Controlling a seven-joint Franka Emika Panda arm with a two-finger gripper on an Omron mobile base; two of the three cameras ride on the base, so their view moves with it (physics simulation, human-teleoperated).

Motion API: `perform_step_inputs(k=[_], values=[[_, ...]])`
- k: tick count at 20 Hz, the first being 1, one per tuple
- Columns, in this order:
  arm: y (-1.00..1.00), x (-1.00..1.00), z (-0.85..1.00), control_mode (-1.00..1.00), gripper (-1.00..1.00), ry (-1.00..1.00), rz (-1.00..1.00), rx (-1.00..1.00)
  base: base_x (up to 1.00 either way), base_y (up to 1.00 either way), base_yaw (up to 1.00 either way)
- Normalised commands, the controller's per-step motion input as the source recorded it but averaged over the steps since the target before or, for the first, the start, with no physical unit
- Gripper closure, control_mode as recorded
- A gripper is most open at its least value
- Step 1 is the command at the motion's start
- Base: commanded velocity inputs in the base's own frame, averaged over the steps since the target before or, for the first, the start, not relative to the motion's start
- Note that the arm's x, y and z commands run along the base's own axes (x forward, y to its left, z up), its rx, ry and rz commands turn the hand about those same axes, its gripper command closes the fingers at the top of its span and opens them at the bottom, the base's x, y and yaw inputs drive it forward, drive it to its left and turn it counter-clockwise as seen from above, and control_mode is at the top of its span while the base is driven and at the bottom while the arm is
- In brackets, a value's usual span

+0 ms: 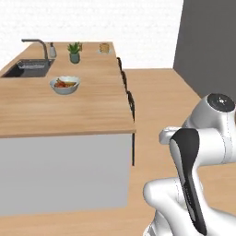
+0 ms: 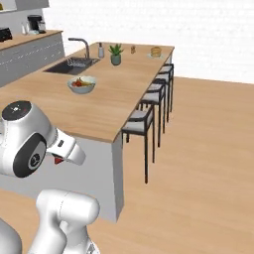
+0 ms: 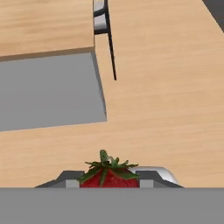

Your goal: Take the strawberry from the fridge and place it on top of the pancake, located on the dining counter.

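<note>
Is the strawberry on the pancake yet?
No. The strawberry sits in the shut tool; the pancake stack is bare.

A white bowl of red and orange fruit (image 2: pixel 82 84) sits on the tabletop, apart from the dark sunken sink (image 2: pixel 72 65) with its tall grey curved tap (image 2: pixel 82 47). Just beside the tap stand a small pale soap bottle (image 2: pixel 101 50) and a green potted plant in a grey-green pot (image 2: pixel 116 54). A row of black-framed stools with grey seats (image 2: pixel 149 114) lines the tabletop's long side, on a light wooden floor (image 2: pixel 208 158). A white wall (image 2: pixel 163 22) closes the room.
</note>
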Motion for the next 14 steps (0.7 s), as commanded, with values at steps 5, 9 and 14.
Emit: perform_step_inputs(k=[5,9,14], values=[[0.0,0.0,0.0,1.0,1.0,0.0,0.0,0.0,0.61,-1.0,0.34],[0.0,0.0,0.0,1.0,1.0,0.0,0.0,0.0,0.86,-1.0,0.34],[0.0,0.0,0.0,1.0,1.0,0.0,0.0,0.0,1.0,-0.99,0.35]])
